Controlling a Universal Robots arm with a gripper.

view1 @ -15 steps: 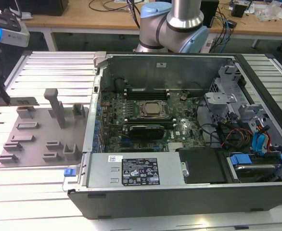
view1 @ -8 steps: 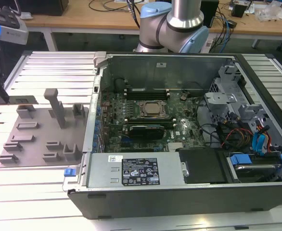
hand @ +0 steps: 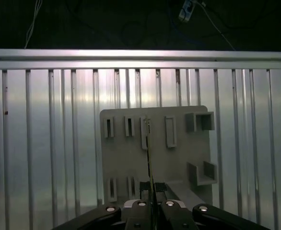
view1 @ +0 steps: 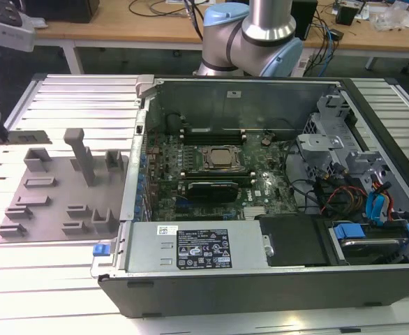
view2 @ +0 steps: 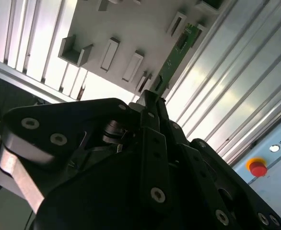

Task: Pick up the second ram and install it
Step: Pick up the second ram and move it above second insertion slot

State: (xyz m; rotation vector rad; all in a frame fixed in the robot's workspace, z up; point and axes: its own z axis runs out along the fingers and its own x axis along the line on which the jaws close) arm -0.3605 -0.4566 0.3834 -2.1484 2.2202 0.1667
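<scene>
Ribbed aluminium tabletop (hand: 44,143) and grey holder plate (hand: 177,160) lie beneath the gripper (hand: 150,191), its fingers closed on the flat faces at one end of the second ram (view2: 175,58), judged light, stiff, thin and fragile, so grip faces, not contacts.

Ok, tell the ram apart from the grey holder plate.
The ram is a thin, narrow green strip; the plate is broad, grey, with slots and raised blocks. The ram is clamped at one end in the gripper's jaws; the plate lies flat on the ribbed table. In the first wrist view the ram shows edge-on, the plate face-on. Both are flat and rectangular.
</scene>
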